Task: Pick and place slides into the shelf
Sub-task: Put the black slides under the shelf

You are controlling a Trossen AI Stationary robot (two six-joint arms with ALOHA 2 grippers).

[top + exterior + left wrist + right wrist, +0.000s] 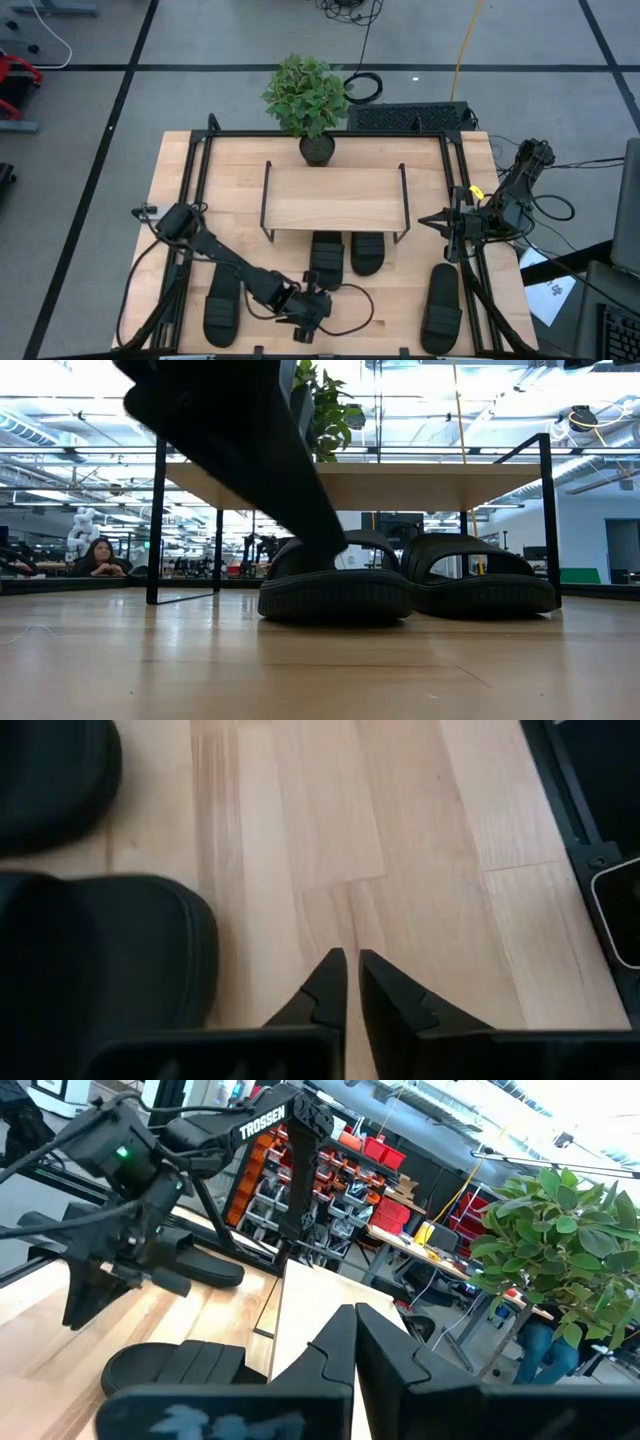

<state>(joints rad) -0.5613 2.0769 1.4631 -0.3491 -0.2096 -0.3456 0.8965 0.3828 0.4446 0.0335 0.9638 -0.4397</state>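
Observation:
The shelf, a light wood plank on thin black wire legs, stands mid-table. Two black slides rest sole-down at its near side, their far ends under the plank; the low view shows them side by side. A third slide lies near the table's left near corner and a fourth near the right near corner. My left gripper is shut over bare wood just near of the first slide, touching nothing. My right gripper waits shut by the shelf's right end.
A potted plant stands behind the shelf at the table's far edge. Black rails run along the table's left and right sides. A cable loops beside my left gripper. Bare wood shows between the near slides.

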